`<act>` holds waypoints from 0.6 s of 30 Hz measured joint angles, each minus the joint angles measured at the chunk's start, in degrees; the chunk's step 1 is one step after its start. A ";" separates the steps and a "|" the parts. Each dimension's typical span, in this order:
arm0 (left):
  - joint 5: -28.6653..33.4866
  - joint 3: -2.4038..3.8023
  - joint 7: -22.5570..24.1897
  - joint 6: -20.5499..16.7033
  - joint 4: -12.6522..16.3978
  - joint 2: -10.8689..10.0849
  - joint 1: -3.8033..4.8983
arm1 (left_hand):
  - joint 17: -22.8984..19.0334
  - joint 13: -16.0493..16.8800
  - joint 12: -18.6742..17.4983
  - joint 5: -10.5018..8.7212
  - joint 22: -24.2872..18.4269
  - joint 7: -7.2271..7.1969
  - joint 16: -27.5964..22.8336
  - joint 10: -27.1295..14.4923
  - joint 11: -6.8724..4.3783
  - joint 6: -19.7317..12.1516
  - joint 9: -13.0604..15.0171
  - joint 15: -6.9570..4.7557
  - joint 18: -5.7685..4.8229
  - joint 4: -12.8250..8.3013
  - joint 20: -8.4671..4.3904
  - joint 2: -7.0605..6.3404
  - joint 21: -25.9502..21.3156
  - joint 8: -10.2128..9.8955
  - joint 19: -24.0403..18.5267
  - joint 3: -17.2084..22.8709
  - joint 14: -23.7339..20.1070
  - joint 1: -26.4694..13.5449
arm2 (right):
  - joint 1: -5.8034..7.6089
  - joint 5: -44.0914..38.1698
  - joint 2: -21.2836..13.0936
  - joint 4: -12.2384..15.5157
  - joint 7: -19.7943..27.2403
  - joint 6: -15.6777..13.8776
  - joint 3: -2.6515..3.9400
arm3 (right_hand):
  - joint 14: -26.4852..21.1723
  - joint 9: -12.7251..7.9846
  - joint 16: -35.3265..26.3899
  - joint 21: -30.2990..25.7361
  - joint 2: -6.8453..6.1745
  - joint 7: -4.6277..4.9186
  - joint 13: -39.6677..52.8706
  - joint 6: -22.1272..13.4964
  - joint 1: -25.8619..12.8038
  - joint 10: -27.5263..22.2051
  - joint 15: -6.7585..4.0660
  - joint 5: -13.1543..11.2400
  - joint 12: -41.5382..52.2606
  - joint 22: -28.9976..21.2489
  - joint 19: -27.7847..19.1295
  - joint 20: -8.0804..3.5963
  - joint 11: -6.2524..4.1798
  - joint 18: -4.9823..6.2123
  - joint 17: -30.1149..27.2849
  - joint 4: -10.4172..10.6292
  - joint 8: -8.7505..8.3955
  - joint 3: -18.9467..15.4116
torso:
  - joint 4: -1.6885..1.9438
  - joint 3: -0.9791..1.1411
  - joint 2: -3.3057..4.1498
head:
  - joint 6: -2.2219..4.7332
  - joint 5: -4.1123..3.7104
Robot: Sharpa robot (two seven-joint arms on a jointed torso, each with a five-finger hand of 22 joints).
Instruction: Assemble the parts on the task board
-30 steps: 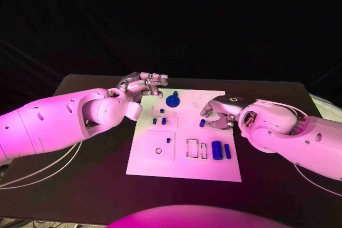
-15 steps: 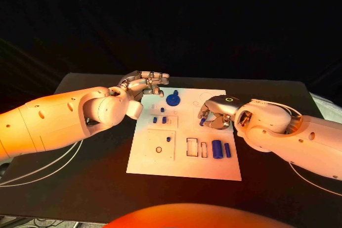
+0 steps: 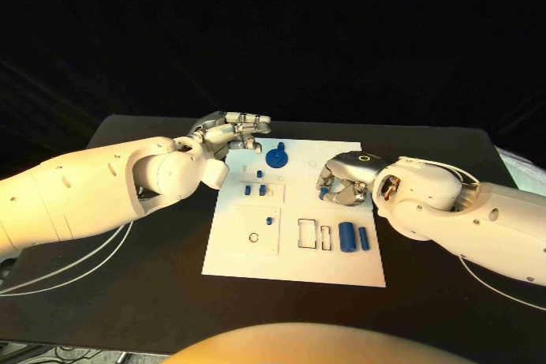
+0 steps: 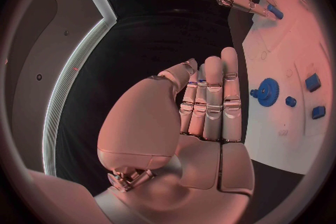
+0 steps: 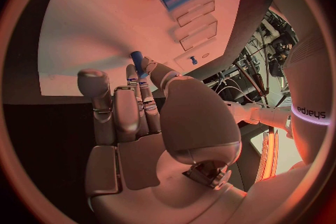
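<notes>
a white task board point(image 3: 296, 257) lies flat in the middle of the black table point(image 3: 136, 301). small blue parts sit on it. a blue gear point(image 3: 277, 157) with a little stem stands at the far end of the board. just near of it are small blue pegs point(image 3: 252, 190) in a raised white block. one tiny blue peg point(image 3: 268, 220) stands in the square plate on the left side of the board, and a thin ring point(image 3: 252, 238) lies near it. on the right side, toward the near end, a fat blue cylinder point(image 3: 345, 238) and a thinner blue cylinder point(image 3: 363, 238) lie side by side, next to some open slots point(image 3: 307, 234).

the right hand point(image 3: 345, 182) hangs over the right edge of the board, about the middle. it pinches a small blue pin point(image 3: 324, 192) between its thumb and a finger. in the right wrist view the pin point(image 5: 138, 63) sticks out past the fingertips point(image 5: 131, 74), with the white board close behind it.

the left hand point(image 3: 231, 132) is at the far left corner of the board, just left of the gear. its fingers point(image 4: 213, 95) are straight and pressed close together, and it holds nothing. in the left wrist view the gear point(image 4: 266, 91) sits right beside the fingertips, not touching them.
</notes>
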 measured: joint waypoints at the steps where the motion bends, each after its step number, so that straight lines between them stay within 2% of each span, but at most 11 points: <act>1: 0.00 0.00 0.00 0.00 0.00 0.00 0.00 | 0.00 0.00 0.00 0.00 0.00 0.00 0.00 0.00 0.00 0.00 0.00 0.00 0.00 0.00 0.00 0.00 0.00 0.00 0.00 0.00 0.00 0.00 | 0.00 -0.04 0.14 -0.18 0.00 0.01 -0.02 | 0.18 0.00 0.00 0.00 0.10 -0.04 0.01 0.22 -0.10 0.16 -0.18 0.00 0.00 0.03 0.12 -0.12 0.16 0.00 0.00 -0.06 0.03 0.06 | 0.01 0.01 0.00 | -0.02 0.00; 10: -0.01 0.00 -0.04 0.02 0.00 -0.01 0.00 | -0.05 0.00 0.00 0.00 0.00 0.00 0.00 0.00 0.00 0.00 0.00 0.00 0.01 0.00 0.00 0.00 0.00 0.00 0.00 0.00 0.00 0.00 | -0.13 -0.71 0.57 -0.60 0.05 -0.30 -0.14 | -0.03 0.22 0.26 0.57 0.45 -0.46 0.06 1.93 -0.47 2.08 -0.40 -0.34 -0.02 0.77 0.52 -0.52 -0.35 0.00 0.22 0.28 0.90 0.71 | 0.03 0.02 0.00 | -0.27 0.08; 18: -0.01 0.00 -0.08 0.04 -0.03 -0.04 0.00 | -0.14 0.05 0.30 0.00 -0.08 0.00 0.00 0.00 0.00 0.00 0.00 0.00 0.00 0.00 0.21 0.00 -0.35 0.00 -0.21 0.00 0.00 0.00 | -0.53 -0.97 -0.44 0.63 0.06 -3.33 -0.31 | -0.02 0.64 0.78 1.44 0.71 -0.93 0.37 2.74 -1.17 3.55 -0.80 -2.36 -0.24 2.12 1.18 -0.77 -0.77 0.00 0.76 0.56 1.47 0.98 | 0.02 0.03 0.00 | -0.32 0.09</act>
